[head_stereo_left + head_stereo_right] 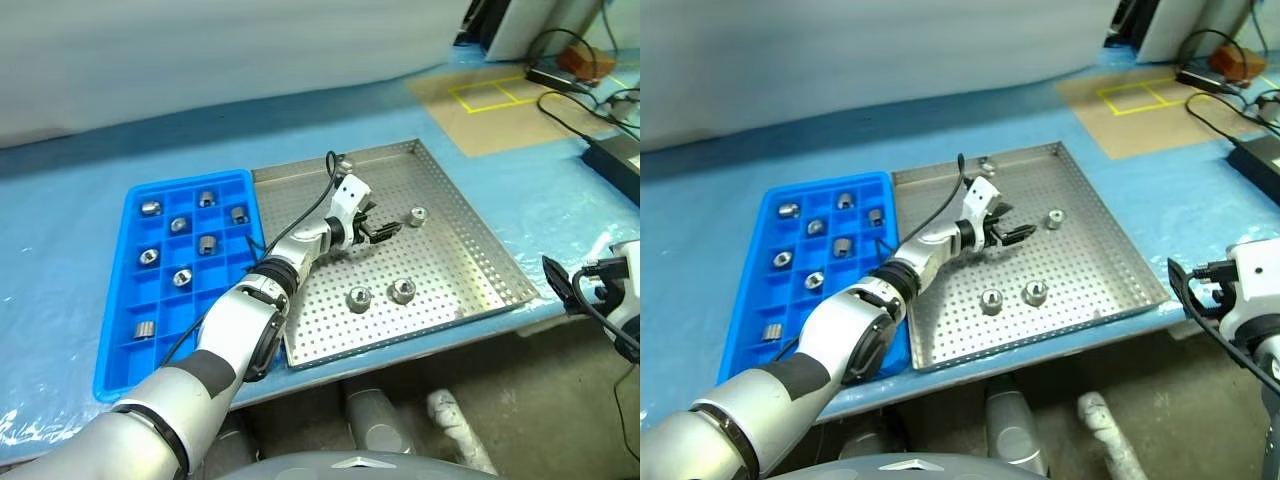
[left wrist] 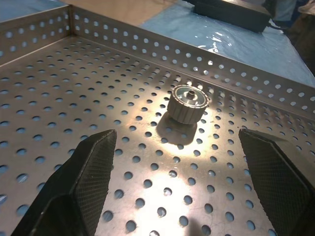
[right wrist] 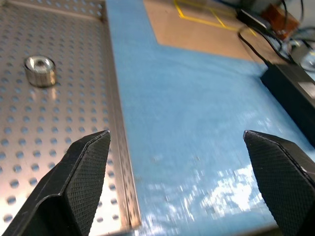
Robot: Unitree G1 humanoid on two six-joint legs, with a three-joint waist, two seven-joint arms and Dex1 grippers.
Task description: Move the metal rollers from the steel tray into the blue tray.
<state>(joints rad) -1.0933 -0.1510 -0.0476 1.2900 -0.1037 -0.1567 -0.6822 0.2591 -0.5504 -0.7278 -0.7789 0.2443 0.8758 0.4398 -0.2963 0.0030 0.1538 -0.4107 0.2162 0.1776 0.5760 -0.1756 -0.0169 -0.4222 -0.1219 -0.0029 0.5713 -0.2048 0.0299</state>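
The steel tray [image 1: 450,250] lies to the right of the blue tray [image 1: 185,183], with their long sides touching. Three metal rollers stand loose on its perforated floor: one [image 1: 418,215] mid-tray and two [image 1: 359,298] [image 1: 402,290] nearer the front. Another roller [image 1: 345,163] sits by the far rim. Several rollers [image 1: 207,243] rest in the blue tray's compartments. My left gripper [image 1: 383,230] hovers low over the steel tray, open, a short way from the mid-tray roller [image 2: 187,103], which lies ahead of its fingers [image 2: 83,182]. My right gripper [image 3: 175,136] is open and empty, off the steel tray's right rim [image 3: 115,123].
A blue cover [image 1: 560,200] spreads over the table. At the far right lie a brown board with yellow tape [image 1: 500,100], black cables and a black power brick [image 1: 615,160]. The table's front edge runs just below the trays.
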